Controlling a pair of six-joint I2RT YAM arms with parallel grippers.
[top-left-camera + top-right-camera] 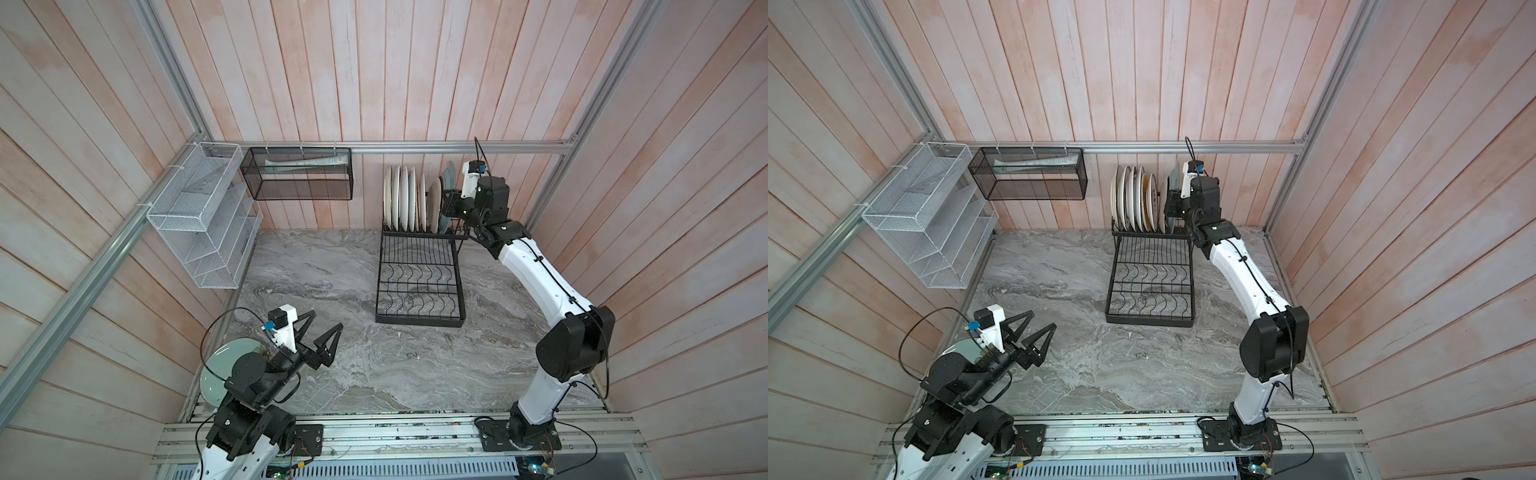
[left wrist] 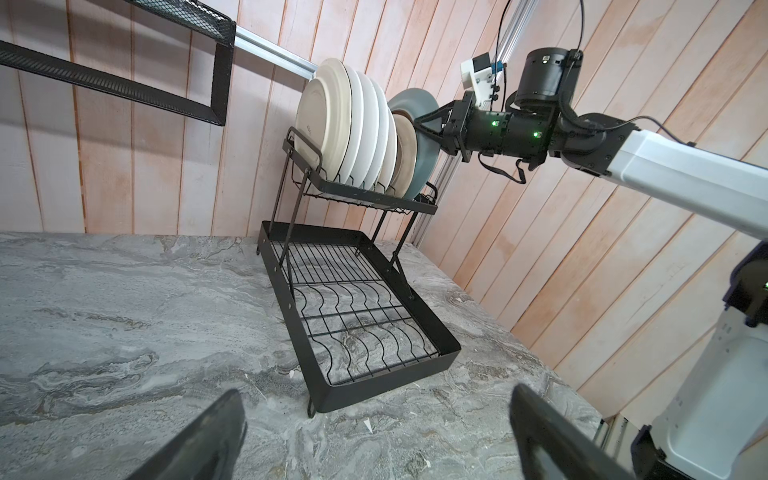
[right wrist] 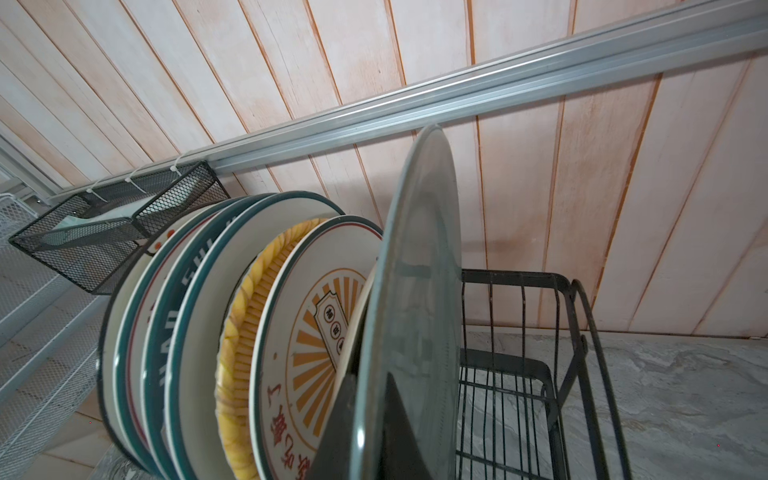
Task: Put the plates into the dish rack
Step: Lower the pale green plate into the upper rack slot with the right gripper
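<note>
1. Marble counter (image 1: 332, 365) walled in pink planks; a basket (image 1: 299, 178) and an organizer (image 1: 199, 224) hang at back left.
2. The rack (image 1: 419, 322) stands at back right. Plates (image 1: 401, 195) stand on edge in its upper tier, faces rightward.
3. The right tool (image 2: 424, 124) is clenched on a grey plate (image 2: 428, 153), upright at the row's right end.
4. The left tool (image 1: 326, 319) is spread wide and empty. A green plate (image 1: 220, 365) lies flat beneath that arm.

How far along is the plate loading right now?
Done: a row of plates stands upright in the rack's upper tier. In hand: the right gripper, jaws shut, holds a grey-blue plate at the row's end. Left: a pale green plate lies near the left gripper, whose jaws are open.
</note>
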